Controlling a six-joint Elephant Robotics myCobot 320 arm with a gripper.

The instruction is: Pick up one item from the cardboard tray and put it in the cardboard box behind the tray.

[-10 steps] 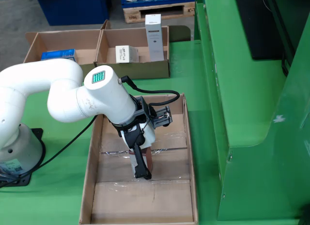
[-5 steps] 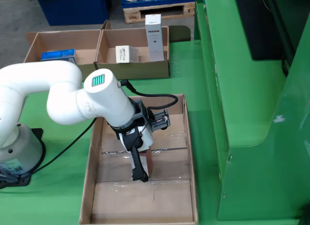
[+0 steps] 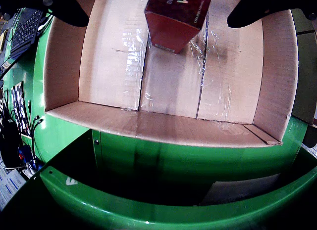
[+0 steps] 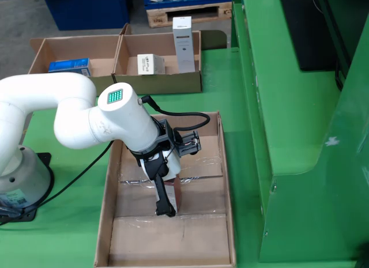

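Drifting slightly left over the last second, the gripper [image 4: 169, 206] stands open around the red box [image 3: 177, 15], which still rests on the cardboard tray [image 4: 226, 181] floor.

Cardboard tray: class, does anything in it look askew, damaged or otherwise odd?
Nothing is damaged or spilled. The red box sits skewed to the cardboard tray walls, between the gripper fingers. Clear tape across the floor seams is wrinkled, which is ordinary wear.
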